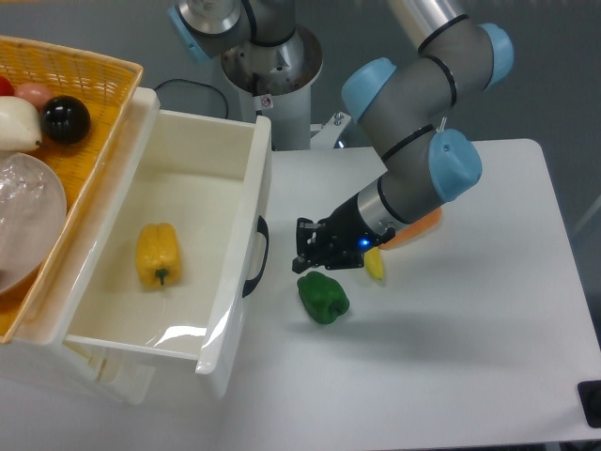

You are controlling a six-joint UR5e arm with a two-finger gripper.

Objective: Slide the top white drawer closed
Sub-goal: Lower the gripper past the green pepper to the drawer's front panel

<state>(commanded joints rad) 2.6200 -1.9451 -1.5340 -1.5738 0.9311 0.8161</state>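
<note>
While the top white drawer (pixel 160 254) stands pulled out at the tabletop's left edge, the gripper (pixel 302 260), clenched and empty, nears its handle (pixel 257 256); next, push leftward.

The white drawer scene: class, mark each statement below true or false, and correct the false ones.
1. The top drawer stands open. True.
2. A yellow pepper lies inside the drawer. True.
3. The gripper holds the green pepper. False: it hangs just above the pepper, which lies on the table.
4. The wicker basket sits to the right of the drawer. False: it sits to its left.
5. The gripper is touching the drawer's dark handle. False: there is a gap between them.
</note>
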